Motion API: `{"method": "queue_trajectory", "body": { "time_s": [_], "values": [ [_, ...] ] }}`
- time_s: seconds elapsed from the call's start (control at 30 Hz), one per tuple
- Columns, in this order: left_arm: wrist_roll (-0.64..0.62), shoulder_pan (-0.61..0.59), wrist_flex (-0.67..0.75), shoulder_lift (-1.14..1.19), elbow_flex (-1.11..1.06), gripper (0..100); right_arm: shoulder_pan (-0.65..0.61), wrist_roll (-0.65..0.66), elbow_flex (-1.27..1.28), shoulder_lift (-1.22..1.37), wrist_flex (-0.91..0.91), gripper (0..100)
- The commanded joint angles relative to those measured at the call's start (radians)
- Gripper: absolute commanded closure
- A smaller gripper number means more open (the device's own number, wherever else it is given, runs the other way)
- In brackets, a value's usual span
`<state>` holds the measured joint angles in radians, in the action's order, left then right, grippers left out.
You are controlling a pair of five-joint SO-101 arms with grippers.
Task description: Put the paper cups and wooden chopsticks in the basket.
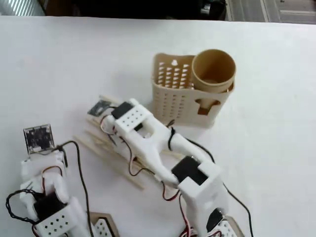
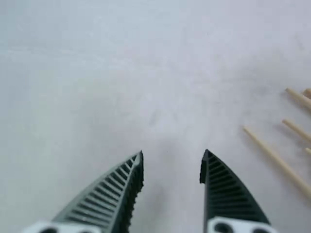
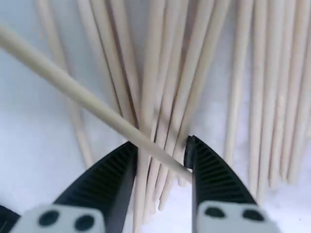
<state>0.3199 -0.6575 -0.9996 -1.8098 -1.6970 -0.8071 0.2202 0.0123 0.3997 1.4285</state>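
A cream slotted basket point(image 1: 180, 106) stands at mid-table with a tan paper cup point(image 1: 213, 69) upright in its right end. Several wooden chopsticks point(image 1: 106, 150) lie on the table to the basket's front left. My right gripper point(image 3: 161, 144) is down on this pile point(image 3: 160, 73), open, with a few sticks in the gap between its fingers. One chopstick point(image 3: 73, 90) lies slanted across the others, its end against a finger. My left gripper point(image 2: 171, 155) hangs open over bare table at the front left, with some chopstick ends point(image 2: 277, 162) off to one side.
The right arm's white body point(image 1: 163, 143) stretches from the front edge over the chopsticks. The left arm point(image 1: 44, 197) sits folded at the front left corner. White table point(image 1: 74, 64) lies open to the left of and behind the basket.
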Motion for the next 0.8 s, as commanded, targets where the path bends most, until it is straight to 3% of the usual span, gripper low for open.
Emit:
{"method": "queue_trajectory", "body": {
  "time_s": [0.0, 0.2, 0.33, 0.5, 0.57, 0.77],
  "values": [
    [0.006, -0.012, 0.015, -0.015, 0.005, 80, -0.004, 0.006, -0.046, -0.048, 0.016, 86.5],
    [0.006, -0.012, 0.015, -0.015, 0.005, 80, 0.036, 0.006, -0.051, -0.022, -0.002, 87.2],
    [0.006, -0.012, 0.015, -0.015, 0.005, 80, 0.031, 0.023, -0.046, -0.030, 0.008, 95.5],
    [0.006, -0.012, 0.015, -0.015, 0.005, 80, 0.013, 0.040, -0.095, -0.027, 0.137, 79.0],
    [0.006, -0.012, 0.015, -0.015, 0.005, 80, 0.016, 0.034, -0.123, -0.022, 0.153, 77.3],
    [0.006, -0.012, 0.015, -0.015, 0.005, 80, 0.016, -0.018, -0.158, -0.021, 0.085, 86.6]
  ]
}}
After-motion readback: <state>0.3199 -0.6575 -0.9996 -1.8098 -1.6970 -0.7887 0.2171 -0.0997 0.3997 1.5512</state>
